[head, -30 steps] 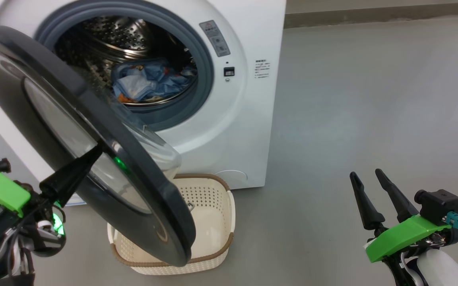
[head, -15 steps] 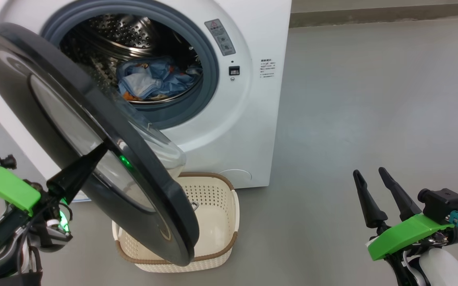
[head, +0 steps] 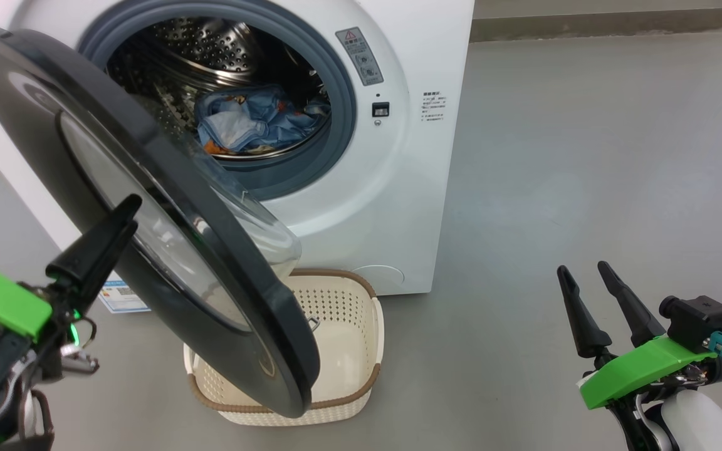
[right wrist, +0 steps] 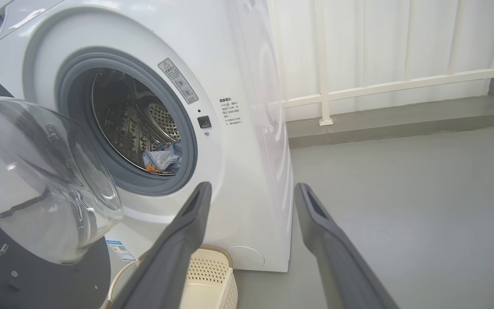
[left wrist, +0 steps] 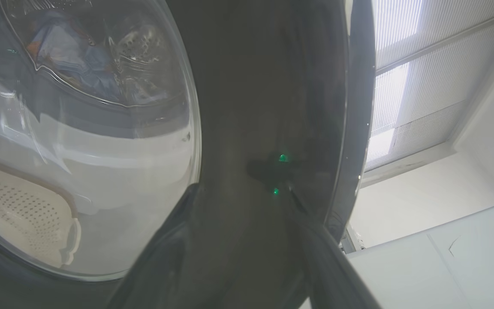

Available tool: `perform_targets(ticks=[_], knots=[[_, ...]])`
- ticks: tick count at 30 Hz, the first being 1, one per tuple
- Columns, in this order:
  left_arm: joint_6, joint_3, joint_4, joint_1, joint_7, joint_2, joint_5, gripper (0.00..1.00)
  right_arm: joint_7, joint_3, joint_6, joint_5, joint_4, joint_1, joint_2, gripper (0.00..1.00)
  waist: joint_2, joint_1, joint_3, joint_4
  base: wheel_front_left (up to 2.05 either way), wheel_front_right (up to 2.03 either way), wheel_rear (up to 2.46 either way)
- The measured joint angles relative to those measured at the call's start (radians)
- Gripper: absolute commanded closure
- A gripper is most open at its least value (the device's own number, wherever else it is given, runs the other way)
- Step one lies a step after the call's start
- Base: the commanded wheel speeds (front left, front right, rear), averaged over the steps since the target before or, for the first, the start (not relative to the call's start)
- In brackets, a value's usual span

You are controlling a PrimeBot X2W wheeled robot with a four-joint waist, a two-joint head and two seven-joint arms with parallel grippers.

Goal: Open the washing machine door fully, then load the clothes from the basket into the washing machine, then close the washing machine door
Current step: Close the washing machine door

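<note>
The washing machine [head: 398, 188] stands with its black round door [head: 35, 125] swung partway out on the left hinge. The clothes [head: 254, 122], light blue with orange print, lie in the steel drum and also show in the right wrist view [right wrist: 163, 159]. Under the door's lower edge sits the cream basket [head: 361, 376], partly hidden; its visible inside holds nothing. My left gripper [head: 128, 213] is open, its fingers spread before the door's outer face [left wrist: 264, 86]; whether they touch it I cannot tell. My right gripper [head: 582, 269] is open and holds nothing, low at the right.
Bare grey floor [head: 586, 156] stretches to the right of the machine. A white railing [right wrist: 401, 83] and a pale wall stand behind it. A blue label [head: 123, 295] sits near the machine's base.
My left gripper was shut with its tip on the door; it has opened and drawn back to the left. The camera has shifted a little. The right gripper is unchanged.
</note>
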Motion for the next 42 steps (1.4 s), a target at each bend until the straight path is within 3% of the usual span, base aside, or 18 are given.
perform_targets(ticks=[2,7,11,16,17,24,32,42], knots=[[-0.014,-0.002,-0.006,0.012,-0.011,0.004,0.020,0.00,0.000,0.000,0.000,0.000,-0.001,0.000,0.000,0.00,0.0000,0.0000,0.000,-0.002,0.00,0.00,0.00],[-0.100,-0.009,-0.040,0.073,-0.099,0.039,0.133,0.00,0.000,-0.002,0.000,0.000,-0.007,0.000,0.000,0.00,0.0000,0.0000,0.007,-0.009,0.00,0.00,0.00],[-0.161,-0.016,-0.053,0.117,-0.204,0.051,0.241,0.00,0.000,-0.007,0.000,0.000,-0.010,0.000,0.000,0.00,0.0000,0.0000,0.014,-0.013,0.00,0.00,0.00],[-0.198,-0.037,-0.054,0.167,-0.351,0.055,0.370,0.00,0.000,-0.009,0.000,0.000,-0.011,0.000,0.000,0.00,0.0000,0.0000,0.018,-0.016,0.00,0.00,0.00],[-0.206,-0.041,-0.051,0.184,-0.419,0.055,0.407,0.00,0.000,-0.009,0.000,0.000,-0.011,0.000,-0.001,0.00,0.0000,0.0000,0.020,-0.017,0.00,0.00,0.00],[-0.214,-0.069,-0.007,0.253,-0.655,0.025,0.501,0.00,0.000,-0.010,0.000,0.000,-0.011,0.000,-0.001,0.00,0.0000,0.0000,0.017,-0.026,0.00,0.00,0.00],[-0.215,-0.154,0.077,0.306,-0.890,0.046,0.688,0.00,0.000,-0.011,0.000,0.000,-0.012,-0.001,-0.003,0.00,0.0000,0.0000,0.014,-0.033,0.00,0.00,0.00],[-0.214,-0.214,0.192,0.309,-1.038,0.038,0.834,0.00,0.000,-0.011,0.000,0.000,-0.016,-0.001,-0.004,0.00,0.0000,0.0000,0.019,-0.037,0.00,0.00,0.00]])
